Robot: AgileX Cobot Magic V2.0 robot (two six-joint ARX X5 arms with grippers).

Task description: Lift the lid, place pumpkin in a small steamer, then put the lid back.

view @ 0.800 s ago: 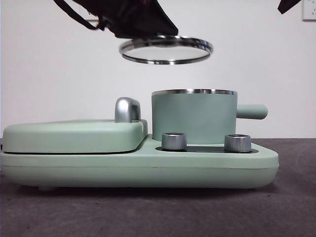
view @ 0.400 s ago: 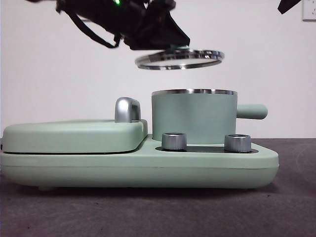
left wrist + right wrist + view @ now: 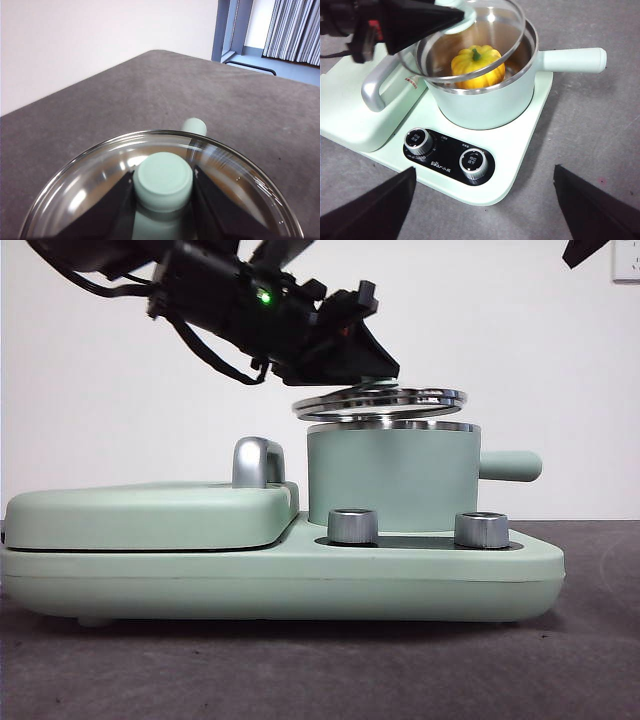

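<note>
My left gripper [image 3: 368,373] comes in from the upper left, shut on the mint-green knob [image 3: 162,179] of the lid [image 3: 381,401]. The glass lid hangs slightly tilted just above the steel rim of the small steamer [image 3: 390,480]. In the right wrist view the lid [image 3: 487,27] sits a little off-centre over the steamer [image 3: 490,105]. The yellow-orange pumpkin [image 3: 477,66] rests inside the pot, green stem up. Back from the appliance, my right gripper [image 3: 485,172] stands open and holds nothing. It shows only as a black tip [image 3: 585,250] in the front view.
The steamer stands on a wide mint-green base [image 3: 300,585] with two silver knobs [image 3: 352,526] [image 3: 481,530]. A flat green griddle cover [image 3: 150,515] with a silver handle [image 3: 257,462] lies to its left. The pot's side handle [image 3: 512,466] points right.
My left gripper has carried the lid down and to the right, from high above the pot to just over its rim. The right arm has not moved.
</note>
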